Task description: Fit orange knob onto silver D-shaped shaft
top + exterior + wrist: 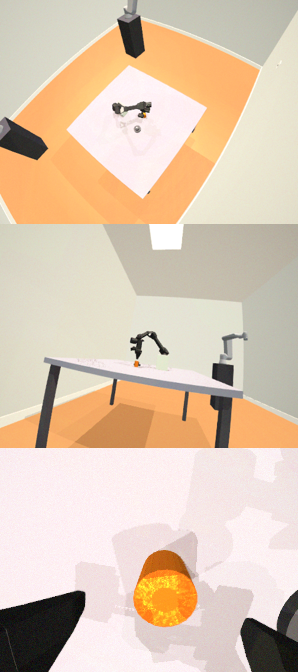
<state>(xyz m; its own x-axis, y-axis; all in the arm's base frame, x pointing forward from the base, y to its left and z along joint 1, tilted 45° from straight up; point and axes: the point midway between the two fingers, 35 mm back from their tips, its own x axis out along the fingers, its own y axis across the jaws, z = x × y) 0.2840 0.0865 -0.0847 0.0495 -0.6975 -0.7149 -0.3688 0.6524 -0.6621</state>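
The orange knob point(144, 115) point(136, 364) point(165, 598) stands upright on the table, away from the pedestal. Its round top faces the wrist camera, and the hole underneath is hidden. My gripper point(138, 358) point(166, 614) is open and empty above the knob. In the wrist view its black fingers stand wide apart, one on each side of the knob, touching nothing. The round grey pedestal point(137, 130) stands bare a short way from the knob. Its silver shaft point(136, 128) shows as a small bright spot, and its flat side cannot be made out. The pedestal's edge also shows at the wrist view's right border.
The pale table point(165, 133) point(177, 376) carries the arm on a pale green block point(162, 362). Shadows of the arm fall around the knob. Two dark pillars point(132, 37) point(25, 142) stand beyond the table's edges; a grey arm point(227, 345) stands on one.
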